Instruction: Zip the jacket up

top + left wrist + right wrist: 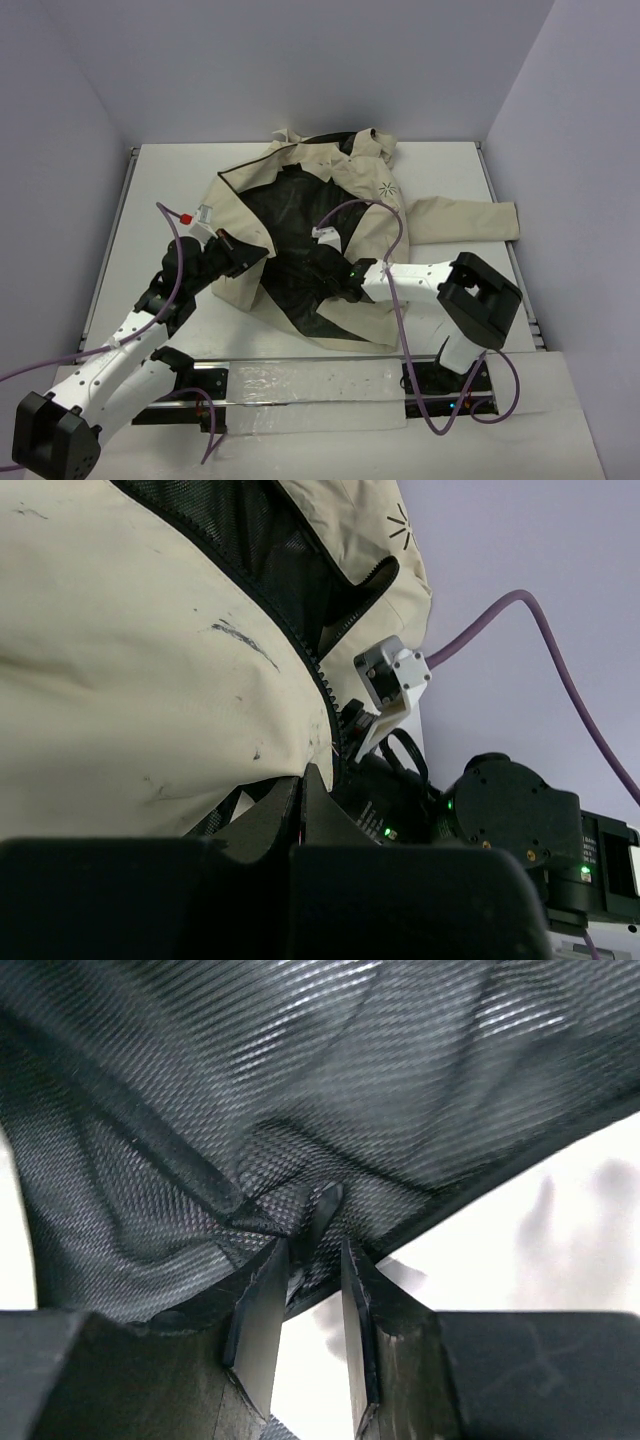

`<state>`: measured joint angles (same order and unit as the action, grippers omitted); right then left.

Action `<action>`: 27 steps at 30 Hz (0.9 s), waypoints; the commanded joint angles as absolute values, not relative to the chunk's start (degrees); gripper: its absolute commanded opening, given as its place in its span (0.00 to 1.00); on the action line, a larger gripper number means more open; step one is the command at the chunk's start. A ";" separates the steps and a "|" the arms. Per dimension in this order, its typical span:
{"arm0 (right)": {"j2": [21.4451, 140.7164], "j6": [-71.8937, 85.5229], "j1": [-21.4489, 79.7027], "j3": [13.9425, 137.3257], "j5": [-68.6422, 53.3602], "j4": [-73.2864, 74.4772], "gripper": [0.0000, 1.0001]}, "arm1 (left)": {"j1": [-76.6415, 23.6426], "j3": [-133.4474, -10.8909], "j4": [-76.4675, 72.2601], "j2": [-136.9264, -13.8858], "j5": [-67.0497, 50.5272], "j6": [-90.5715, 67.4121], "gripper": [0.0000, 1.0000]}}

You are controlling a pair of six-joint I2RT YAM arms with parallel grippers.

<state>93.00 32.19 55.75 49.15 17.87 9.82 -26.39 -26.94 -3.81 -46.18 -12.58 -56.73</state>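
Currently the jacket (240, 195) lies spread open on the white table (170, 180). The left gripper (304, 785) is pinched shut on its zipper edge (322, 680); the right gripper (312, 1250) stands narrowly parted at the black mesh lining (300, 1080).

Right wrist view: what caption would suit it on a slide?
Parted fingers straddle a fold of the jacket's black mesh lining.

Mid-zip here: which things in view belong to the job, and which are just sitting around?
Job:
jacket
zipper edge
mesh lining
left gripper, pinching the jacket's edge
right gripper, tips at the lining

Not the job:
purple cable
table
base plate between the arms
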 commanded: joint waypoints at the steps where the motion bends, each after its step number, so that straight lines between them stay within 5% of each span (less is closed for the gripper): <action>1: 93.72 33.47 53.32 50.71 18.39 8.55 0.35 | -26.02 -28.61 -4.00 -45.26 -12.57 -56.06 0.00; 27: 82.85 30.83 54.46 40.40 9.86 9.26 0.38 | -26.02 -29.96 -4.52 -47.36 -13.01 -55.50 0.00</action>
<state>87.20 32.02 53.12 43.15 12.52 8.47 -26.39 -27.16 -3.20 -47.02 -12.62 -56.34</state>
